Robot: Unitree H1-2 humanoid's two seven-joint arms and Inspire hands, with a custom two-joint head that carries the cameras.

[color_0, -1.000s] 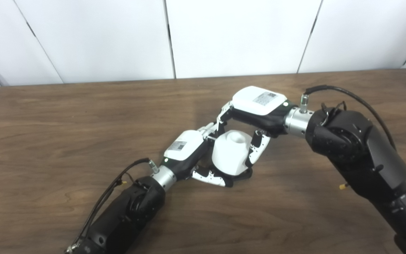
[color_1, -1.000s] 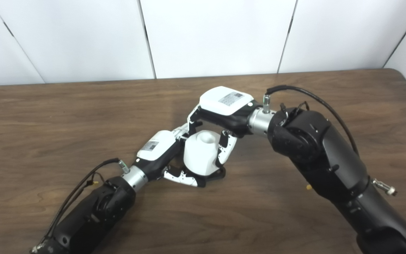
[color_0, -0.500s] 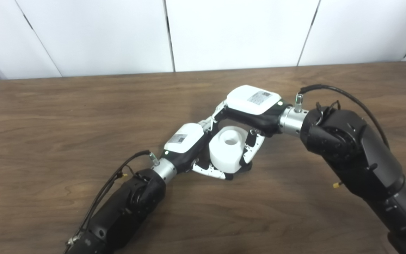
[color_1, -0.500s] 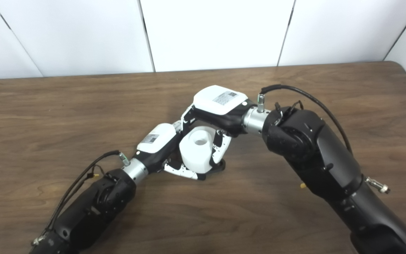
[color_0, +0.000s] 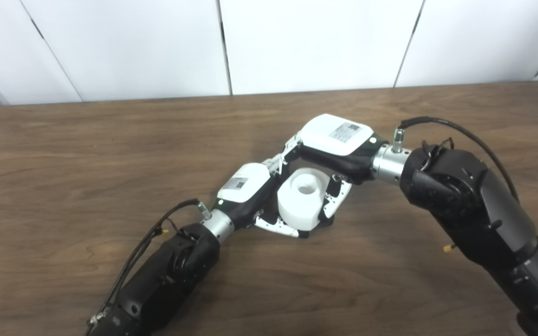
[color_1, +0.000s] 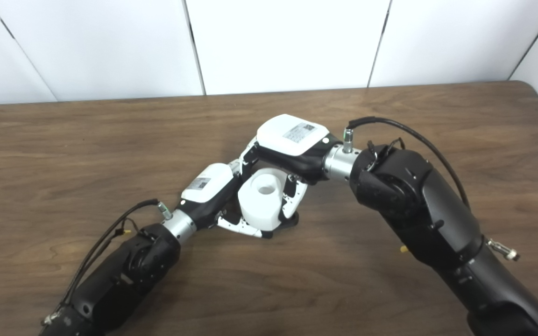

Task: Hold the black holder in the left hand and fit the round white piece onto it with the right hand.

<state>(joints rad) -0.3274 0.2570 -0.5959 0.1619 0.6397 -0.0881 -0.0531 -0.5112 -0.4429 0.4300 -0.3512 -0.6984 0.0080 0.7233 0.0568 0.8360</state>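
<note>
The white piece (color_0: pixel 300 201) has sunk lower onto the holder (color_0: pixel 327 223), likely seated; left robot hand (color_0: pixel 260 205) grips the holder, right robot hand (color_0: pixel 329 163) clasps the piece.

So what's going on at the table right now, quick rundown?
Left hand shut on black holder, mostly hidden. Right hand shut on round white piece, sitting low on the holder. Nothing in the way.
</note>
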